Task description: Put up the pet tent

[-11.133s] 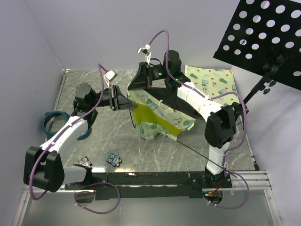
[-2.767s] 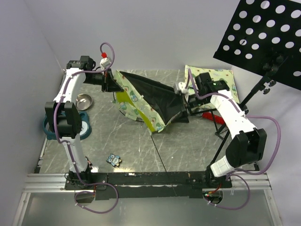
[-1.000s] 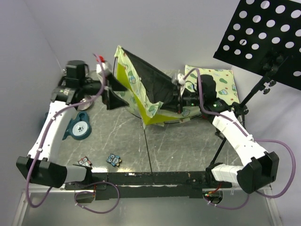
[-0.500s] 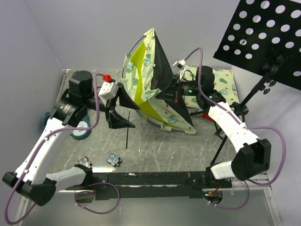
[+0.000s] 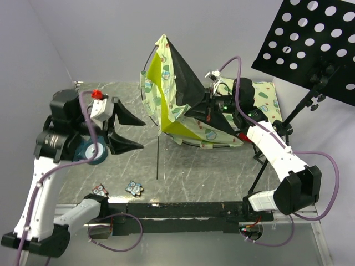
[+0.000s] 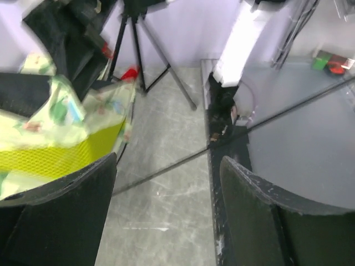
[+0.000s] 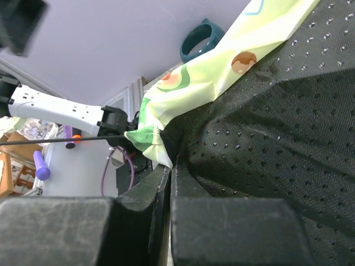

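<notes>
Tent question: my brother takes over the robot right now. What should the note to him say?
Left gripper: open, empty, apart from the tent, on its left.
Right gripper: shut on the tent's fabric at the edge of its black base.
Tent: tipped up on edge mid-table, part folded, no dome yet. One thin pole sticks out toward the near edge.
Done: tent raised on edge.
Left: probably spread it, fit the pole, stand it on its base.

Matt cloth pet tent [image 5: 183,93], raised shiny dots on its black base

light: bright, even | shadows: soft | left wrist: motion blur | right claw [image 7: 169,188]: defocused
</notes>
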Robot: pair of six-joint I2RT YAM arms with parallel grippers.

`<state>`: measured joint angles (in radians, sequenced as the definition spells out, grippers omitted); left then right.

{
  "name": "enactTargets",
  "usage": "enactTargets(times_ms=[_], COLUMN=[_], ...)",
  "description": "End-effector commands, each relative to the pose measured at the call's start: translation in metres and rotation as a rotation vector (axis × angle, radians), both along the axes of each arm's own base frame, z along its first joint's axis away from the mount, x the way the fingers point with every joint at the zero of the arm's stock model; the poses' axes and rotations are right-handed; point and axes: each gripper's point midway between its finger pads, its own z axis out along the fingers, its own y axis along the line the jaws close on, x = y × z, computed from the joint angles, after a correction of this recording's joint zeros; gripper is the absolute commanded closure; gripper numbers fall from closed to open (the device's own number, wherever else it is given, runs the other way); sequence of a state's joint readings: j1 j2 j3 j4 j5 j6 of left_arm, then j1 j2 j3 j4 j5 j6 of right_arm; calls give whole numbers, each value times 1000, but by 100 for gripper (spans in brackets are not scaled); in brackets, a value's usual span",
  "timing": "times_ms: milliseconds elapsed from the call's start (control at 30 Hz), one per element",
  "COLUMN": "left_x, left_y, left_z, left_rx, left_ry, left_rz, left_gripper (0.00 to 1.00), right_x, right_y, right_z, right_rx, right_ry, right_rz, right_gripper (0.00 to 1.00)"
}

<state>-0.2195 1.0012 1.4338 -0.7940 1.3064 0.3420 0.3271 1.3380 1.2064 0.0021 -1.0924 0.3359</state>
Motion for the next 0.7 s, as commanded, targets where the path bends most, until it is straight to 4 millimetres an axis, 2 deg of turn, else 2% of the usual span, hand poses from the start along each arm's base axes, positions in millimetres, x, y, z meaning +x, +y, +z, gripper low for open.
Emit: enactTargets(times_ms=[0,100,333,533,667], left_x=[-54,-67,-83,-109,-112], left_y=[-7,-12,-24,-40,-49], left_z=[35,14,32,23,34], left_rx=[-131,-115,-157,-147,-171], left_ry=[6,22,-53,-28,-36], left_rz=[-148,-196,-301,-443,-485], left_gripper=[21,22,24,31,37], right_x=[-7,-9,-16,-13,-11], right_y=[-5,-5,-8,-7,-7], right_z=[30,26,18,18,20], right_rx=[24,8,-19,-22,-25], right_ry=[-103,-91,-89,-97,-108], right_rz=[2,7,13,14,12], right_gripper=[100,100,100,100,100])
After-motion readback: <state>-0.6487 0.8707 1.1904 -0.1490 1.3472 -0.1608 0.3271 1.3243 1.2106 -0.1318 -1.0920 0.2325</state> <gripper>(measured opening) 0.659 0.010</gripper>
